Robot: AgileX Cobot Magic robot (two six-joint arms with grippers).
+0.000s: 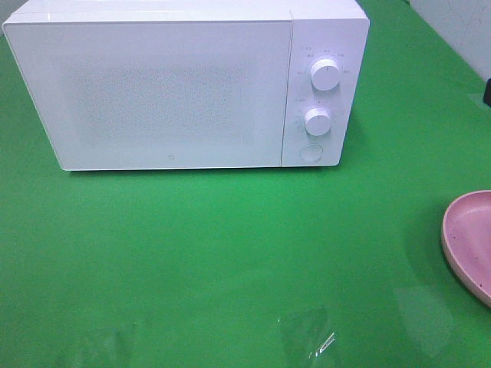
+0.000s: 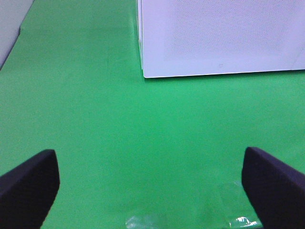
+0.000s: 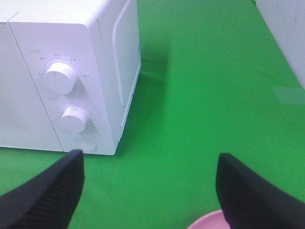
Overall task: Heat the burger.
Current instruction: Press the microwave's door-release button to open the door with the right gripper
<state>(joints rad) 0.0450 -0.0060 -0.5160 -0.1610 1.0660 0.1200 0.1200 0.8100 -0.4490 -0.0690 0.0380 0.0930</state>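
The burger is out of view in all three views. A white microwave stands at the back of the green table with its door shut; it also shows in the left wrist view and the right wrist view. A pink plate lies at the right edge, and the part in view is bare; its rim peeks into the right wrist view. My left gripper hangs open over bare green cloth in front of the microwave. My right gripper is open too, over the plate's edge, with nothing between its fingers.
The microwave panel carries two round knobs and a round button. Shiny clear tape patches lie on the cloth near the front edge. A pale wall or box stands at the far right.
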